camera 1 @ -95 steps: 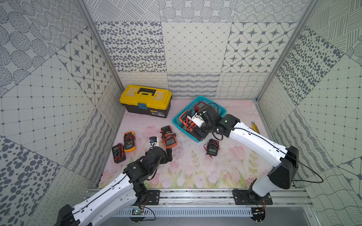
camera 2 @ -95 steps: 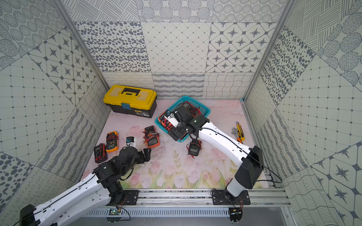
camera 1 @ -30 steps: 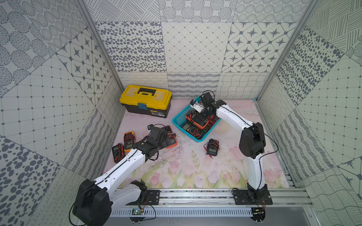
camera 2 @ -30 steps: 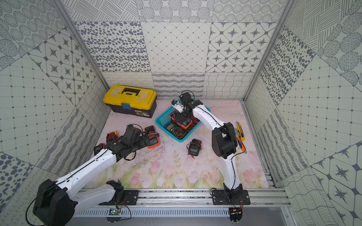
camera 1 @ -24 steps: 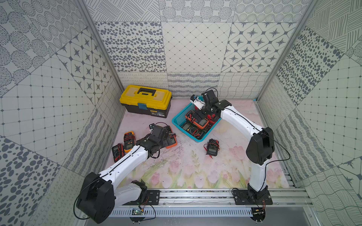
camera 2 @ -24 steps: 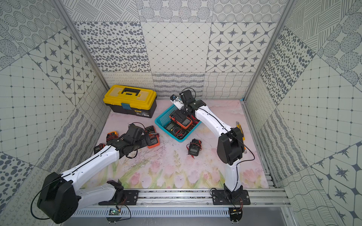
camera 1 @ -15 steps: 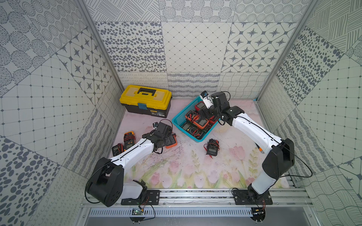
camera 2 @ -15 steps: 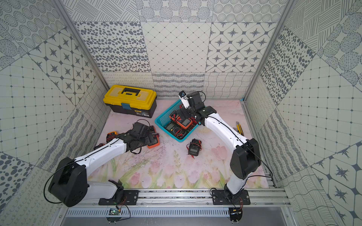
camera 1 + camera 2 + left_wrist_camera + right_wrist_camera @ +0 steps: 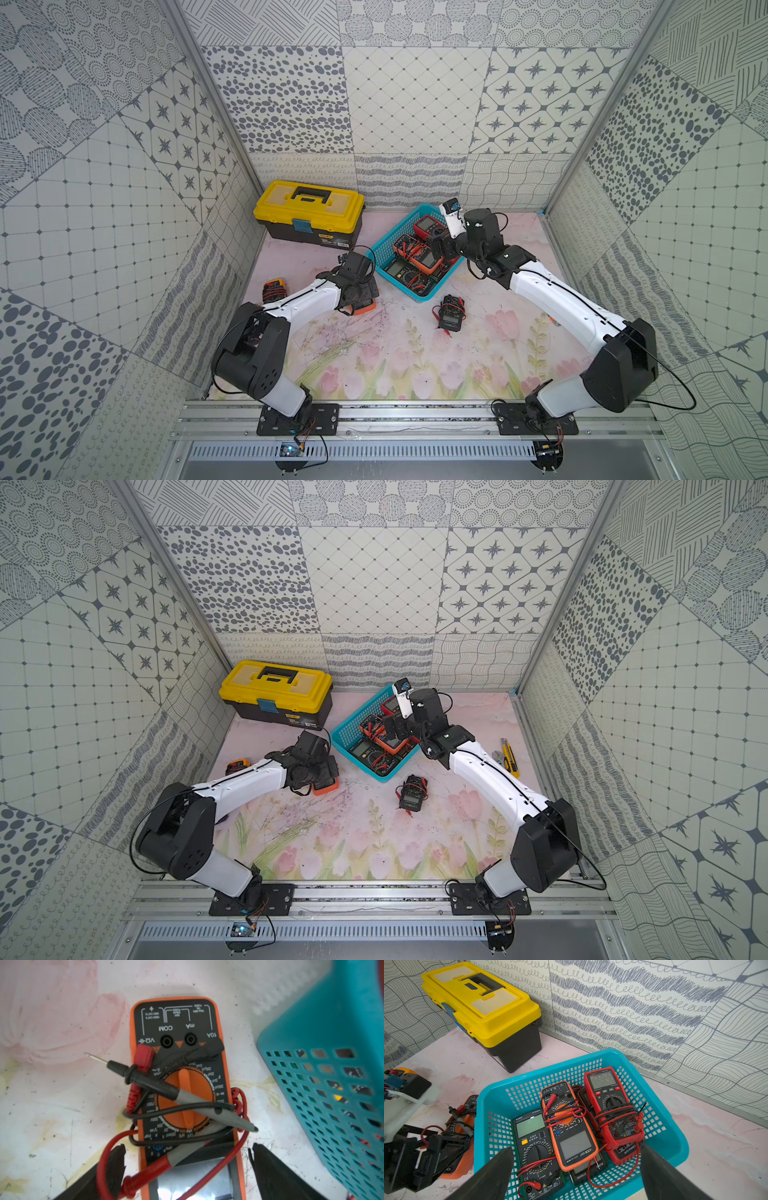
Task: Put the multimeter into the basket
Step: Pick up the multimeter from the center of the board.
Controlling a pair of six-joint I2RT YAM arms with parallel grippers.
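An orange multimeter [image 9: 180,1088] with red and black leads wrapped round it lies flat on the mat, just left of the turquoise basket [image 9: 332,1064]. My left gripper [image 9: 188,1149] is open low over its display end, one finger on each side; a red lead loops across one fingertip. In both top views the arm hides most of this multimeter [image 9: 365,306] [image 9: 325,786]. My right gripper [image 9: 575,1147] hangs open and empty above the basket [image 9: 550,1066], which holds several multimeters.
A yellow-lidded black toolbox [image 9: 309,216] stands at the back left. A black multimeter [image 9: 451,318] lies on the mat in front of the basket [image 9: 419,296]. Another multimeter [image 9: 273,289] lies near the left wall. A yellow utility knife [image 9: 509,756] is by the right wall.
My left gripper has moved forward and down onto the orange multimeter. The right arm's elbow has swung out to the right while its gripper stayed above the basket. Both stayed open.
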